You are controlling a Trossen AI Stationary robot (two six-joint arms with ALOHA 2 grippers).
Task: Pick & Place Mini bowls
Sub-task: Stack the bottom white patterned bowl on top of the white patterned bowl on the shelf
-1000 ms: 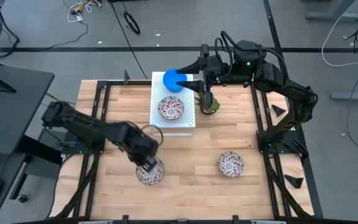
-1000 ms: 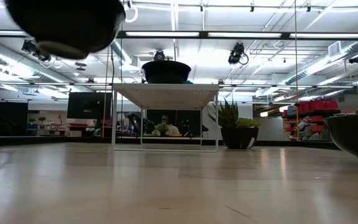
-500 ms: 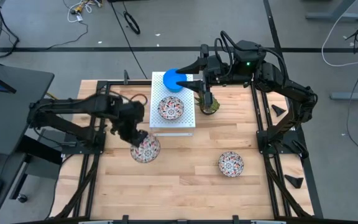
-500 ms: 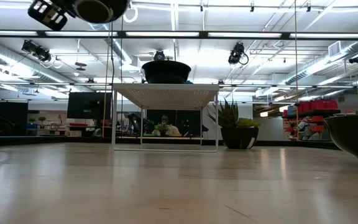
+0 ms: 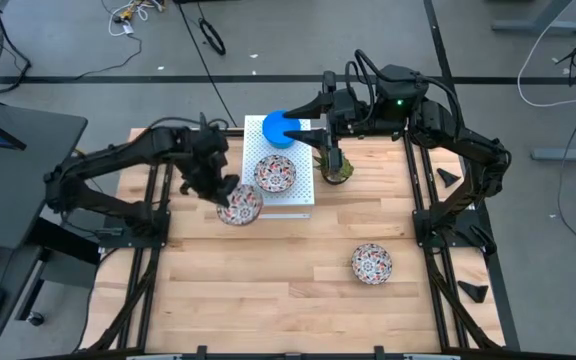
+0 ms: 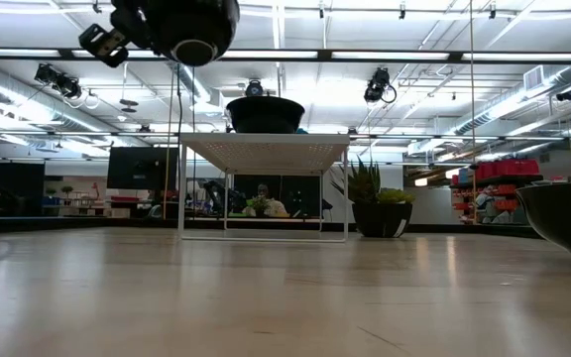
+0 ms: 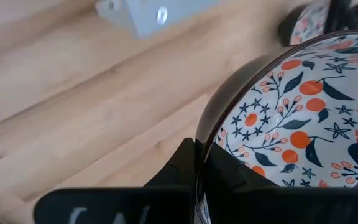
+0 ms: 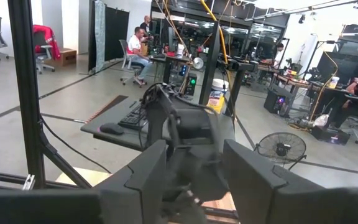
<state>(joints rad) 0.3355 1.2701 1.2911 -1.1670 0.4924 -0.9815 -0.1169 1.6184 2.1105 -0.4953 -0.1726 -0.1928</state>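
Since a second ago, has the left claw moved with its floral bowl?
Yes. The left claw has carried its floral bowl away from the table's near edge, to beside the white perforated box.

Two matte black jointed arms stood on black tubular frames at either side of the tabletop. The right arm carried a bundle of black cables looping over its upper housing, where a small green light glowed. The left arm was slimmer along its links, with boxy joint housings. The left tool showed two flat, dark fingers; the right tool had broad, angular black fingers.
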